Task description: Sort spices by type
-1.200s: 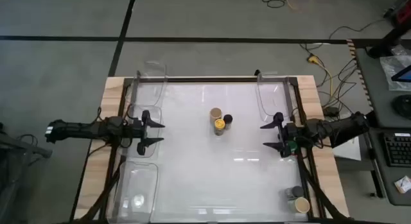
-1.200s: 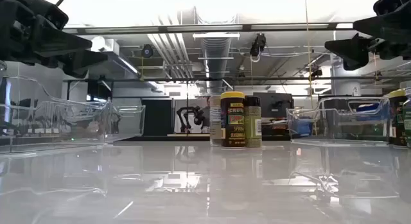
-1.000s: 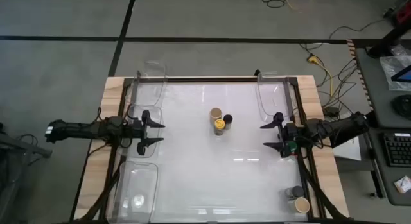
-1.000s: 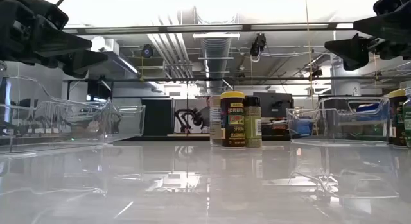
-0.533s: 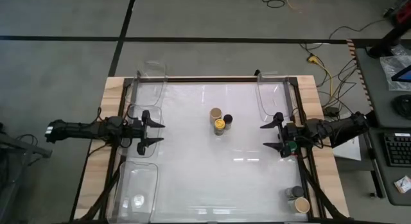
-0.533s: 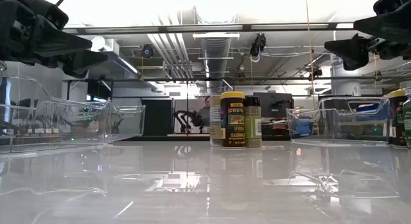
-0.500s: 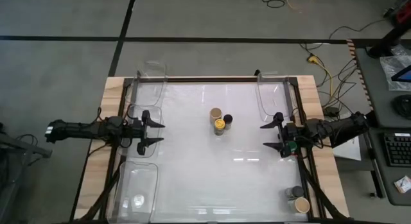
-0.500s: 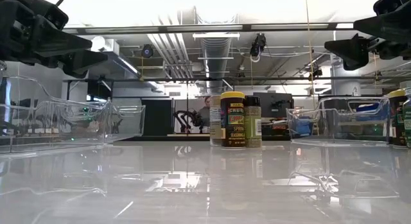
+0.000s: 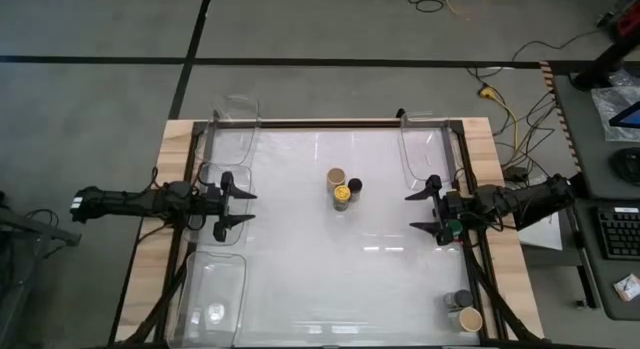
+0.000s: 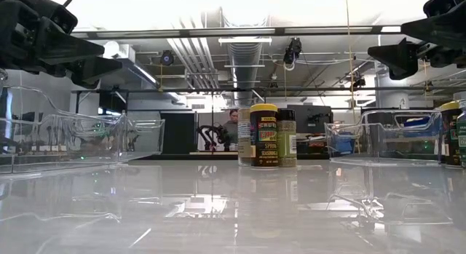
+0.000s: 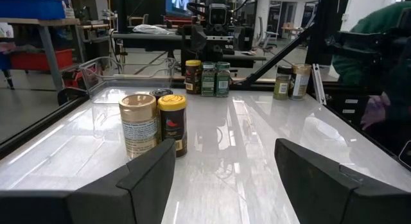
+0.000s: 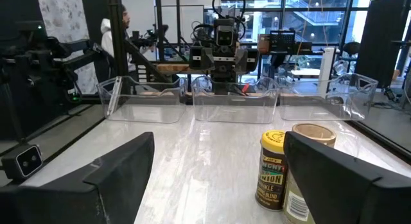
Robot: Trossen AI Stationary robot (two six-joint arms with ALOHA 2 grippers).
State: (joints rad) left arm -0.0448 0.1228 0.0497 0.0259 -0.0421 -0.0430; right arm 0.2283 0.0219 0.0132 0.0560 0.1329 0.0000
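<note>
Nothing moved: three spices (image 9: 342, 187) stay mid-table, both arms stay parked.

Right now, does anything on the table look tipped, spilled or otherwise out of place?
Nothing stands out. The three spice jars stand upright, clustered mid-table, and two more stand upright at the near right corner. The left gripper and right gripper hover open at the table's sides, holding nothing.
</note>
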